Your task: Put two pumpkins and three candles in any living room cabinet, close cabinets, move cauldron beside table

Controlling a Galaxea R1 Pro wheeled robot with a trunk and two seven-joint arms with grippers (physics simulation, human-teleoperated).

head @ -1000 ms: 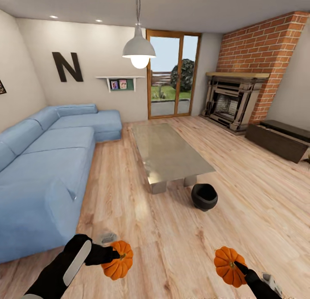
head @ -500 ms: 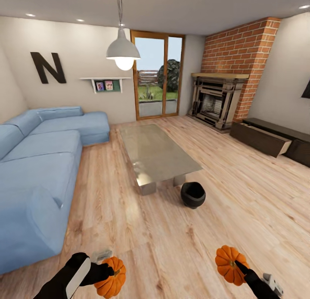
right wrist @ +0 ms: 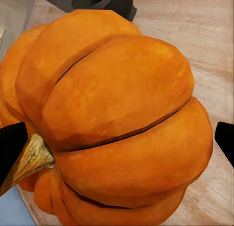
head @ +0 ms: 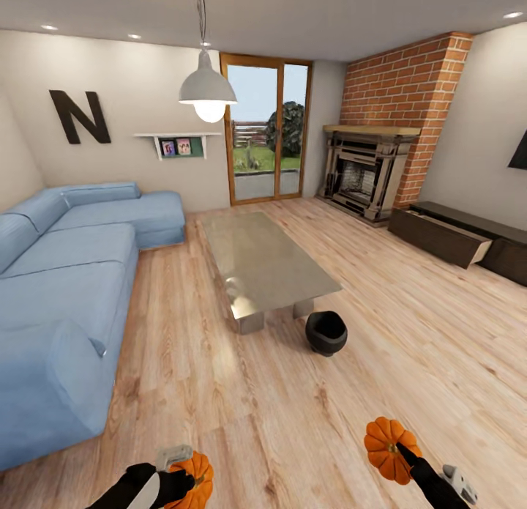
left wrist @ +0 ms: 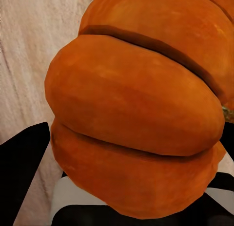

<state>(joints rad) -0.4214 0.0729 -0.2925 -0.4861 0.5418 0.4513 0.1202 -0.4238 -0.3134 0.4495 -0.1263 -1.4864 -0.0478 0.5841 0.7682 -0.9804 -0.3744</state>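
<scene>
A: We've got one pumpkin [head: 192, 479] pinched in our left hand [head: 176, 483], the other pumpkin [head: 391, 450] in our right hand [head: 407, 461], both low over the floor [head: 293, 421]

B: Cabinet [head: 457, 239] sits far right, one front pulled out; cauldron [head: 326, 332] just beside the table [head: 267, 264]

A: Risk we see: clipping the cauldron while driving over, or a pumpkin slipping from either hand

- The left gripper [head: 183, 481] is clamping one pumpkin [head: 192, 480].
- The right gripper [head: 401, 454] is clamping the other pumpkin [head: 390, 449], arm reaching forward.
</scene>
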